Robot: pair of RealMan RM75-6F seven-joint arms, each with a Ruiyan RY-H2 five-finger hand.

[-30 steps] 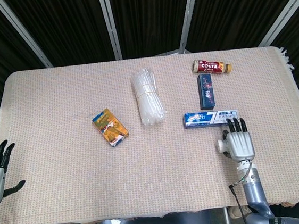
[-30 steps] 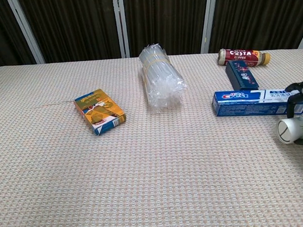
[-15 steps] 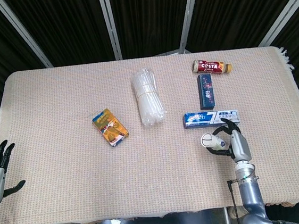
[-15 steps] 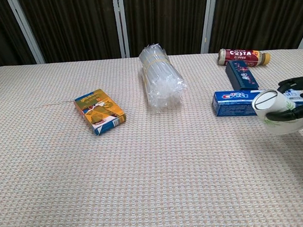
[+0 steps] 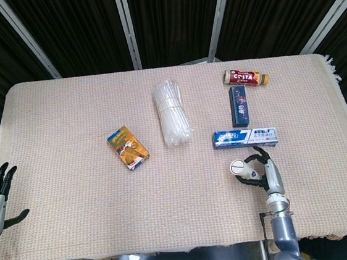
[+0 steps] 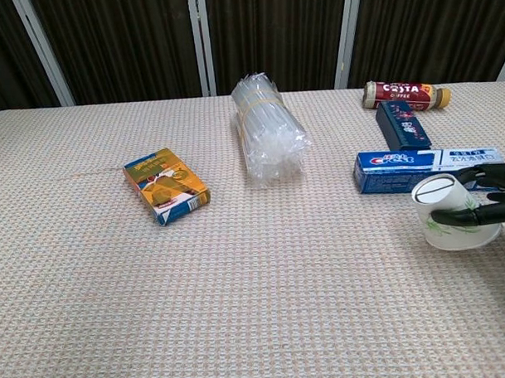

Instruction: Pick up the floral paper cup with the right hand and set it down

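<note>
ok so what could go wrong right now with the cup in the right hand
The right hand grips the floral paper cup upside down and tilted, just above or on the cloth. Risks:
1. Letting go while it leans could tip it over or send it rolling.
2. The Crest toothpaste box lies close behind it, so the opening fingers might nudge it.
3. A tight grip could dent the thin paper wall.

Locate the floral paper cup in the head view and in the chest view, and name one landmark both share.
Head view: cup lower right, held by the right robot hand, just below the toothpaste box.
Chest view: cup at the right edge, upside down, in front of the toothpaste box.
Shared landmark: the toothpaste box.
</note>
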